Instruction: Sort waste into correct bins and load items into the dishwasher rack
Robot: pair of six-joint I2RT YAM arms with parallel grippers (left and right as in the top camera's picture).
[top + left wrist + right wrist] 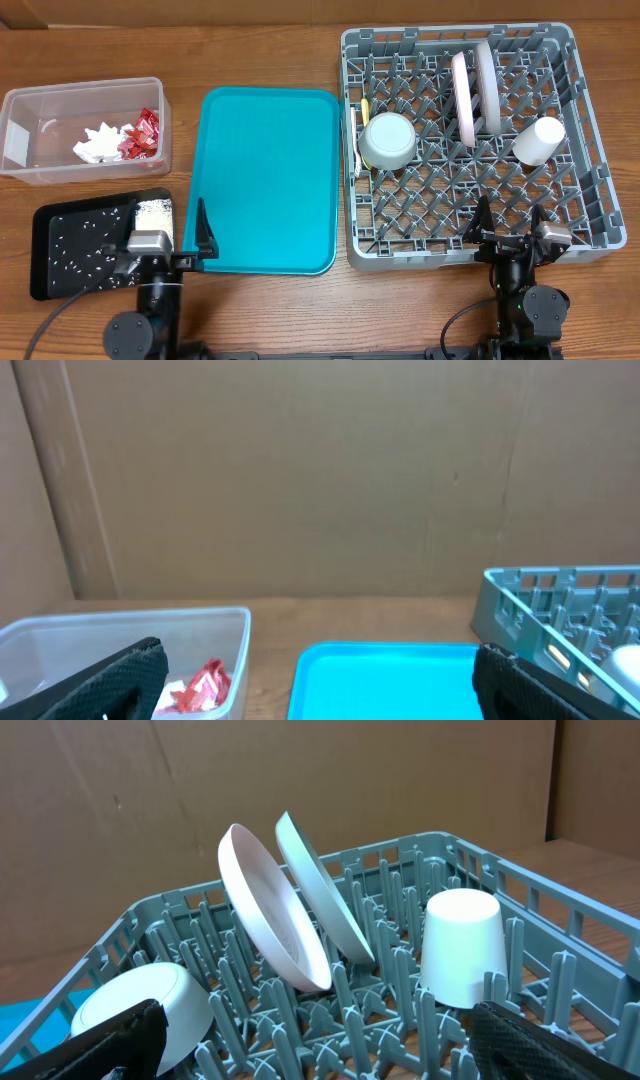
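The grey dishwasher rack (590, 215) holds a white plate (465, 100) and a grey-green plate (489, 85) on edge, an upturned pale bowl (387, 140), an upturned white cup (538, 141) and yellow and white cutlery (359, 125). The clear tub (30, 110) holds a white napkin (99, 142) and red wrappers (141, 135). The black tray (50, 240) holds white grains (153, 213). My left gripper (175, 235) is open and empty at the table's front left. My right gripper (510, 225) is open and empty over the rack's front edge. The right wrist view shows the plates (270, 905), the cup (460, 945) and the bowl (150, 1005).
The empty teal serving tray (268, 180) lies between the bins and the rack, and shows in the left wrist view (385, 680). A brown cardboard wall (320, 470) stands behind the table. The wooden table (300, 310) runs along the front.
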